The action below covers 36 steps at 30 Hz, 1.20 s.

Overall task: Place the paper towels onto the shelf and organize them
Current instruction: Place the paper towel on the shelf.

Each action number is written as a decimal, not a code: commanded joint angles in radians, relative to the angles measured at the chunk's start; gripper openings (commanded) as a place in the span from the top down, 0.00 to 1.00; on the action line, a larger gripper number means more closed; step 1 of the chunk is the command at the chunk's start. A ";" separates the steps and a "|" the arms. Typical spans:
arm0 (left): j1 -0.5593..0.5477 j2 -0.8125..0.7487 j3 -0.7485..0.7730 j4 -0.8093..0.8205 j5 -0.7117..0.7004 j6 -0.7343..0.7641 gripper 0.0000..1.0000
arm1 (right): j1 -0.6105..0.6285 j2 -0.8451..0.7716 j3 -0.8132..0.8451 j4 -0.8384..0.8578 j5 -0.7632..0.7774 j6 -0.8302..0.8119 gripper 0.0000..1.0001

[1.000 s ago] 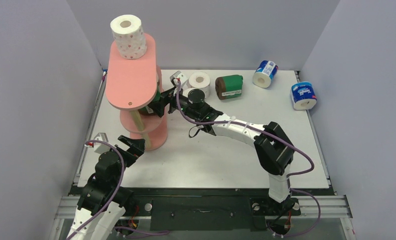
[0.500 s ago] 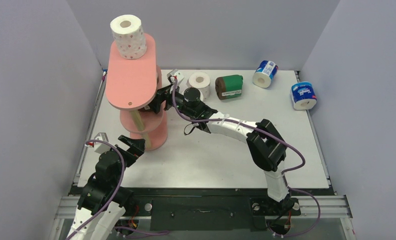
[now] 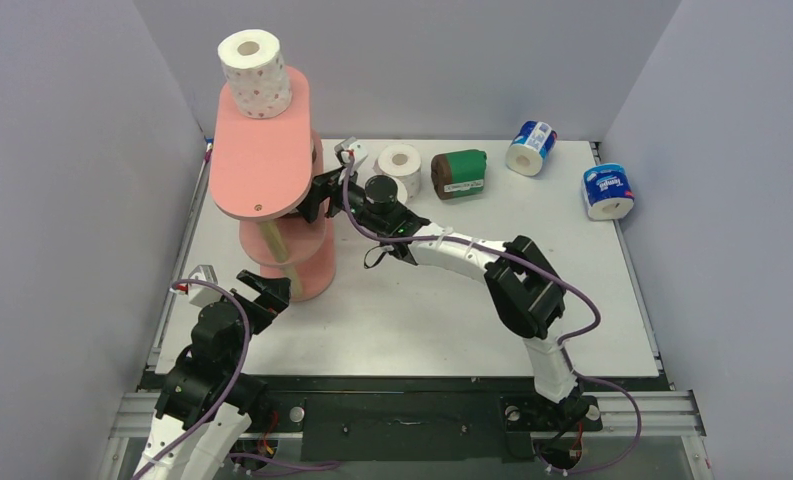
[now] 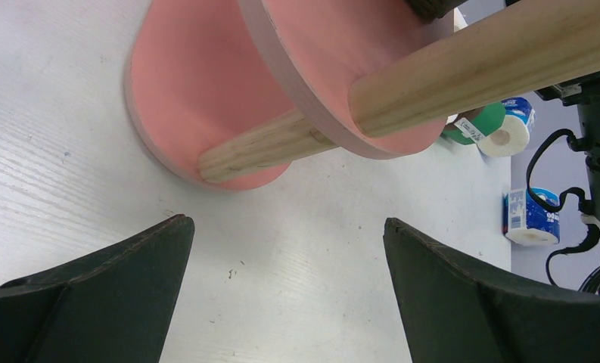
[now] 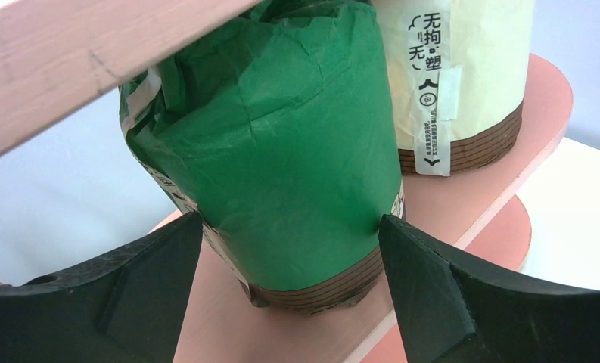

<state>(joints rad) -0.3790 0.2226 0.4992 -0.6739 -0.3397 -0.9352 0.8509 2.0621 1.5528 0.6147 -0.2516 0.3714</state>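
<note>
The salmon-pink shelf (image 3: 262, 150) stands at the table's left, with a white red-dotted roll (image 3: 256, 72) upright on its top board. My right gripper (image 3: 307, 205) reaches under that board and is shut on a green-wrapped roll (image 5: 281, 151). The roll stands upright on the middle board (image 5: 470, 197), beside a cream roll (image 5: 463, 83). Both fingers press the green wrapper's sides. My left gripper (image 3: 262, 295) is open and holds nothing, well above the table in front of the shelf's base board (image 4: 183, 83).
At the back of the table lie a white roll (image 3: 400, 165), another green-wrapped roll (image 3: 460, 172) on its side, and two blue-white rolls (image 3: 531, 147) (image 3: 608, 191). A pale wooden post (image 4: 259, 144) slants up from the base board. Grey walls enclose three sides.
My right arm has pushed further left and back under the top board with the green-wrapped roll. The left arm has not moved.
</note>
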 commanded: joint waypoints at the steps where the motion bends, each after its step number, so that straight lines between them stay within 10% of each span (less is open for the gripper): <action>1: -0.004 0.009 0.016 0.028 -0.012 0.010 0.04 | -0.010 0.021 0.054 0.032 0.037 0.004 0.19; 36: -0.005 0.004 0.016 0.032 -0.010 0.012 0.04 | -0.022 0.022 0.059 0.054 0.044 0.043 0.14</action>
<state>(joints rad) -0.3790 0.2237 0.4992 -0.6735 -0.3401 -0.9344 0.8303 2.1250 1.6279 0.6079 -0.2085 0.4126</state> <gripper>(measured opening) 0.965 0.839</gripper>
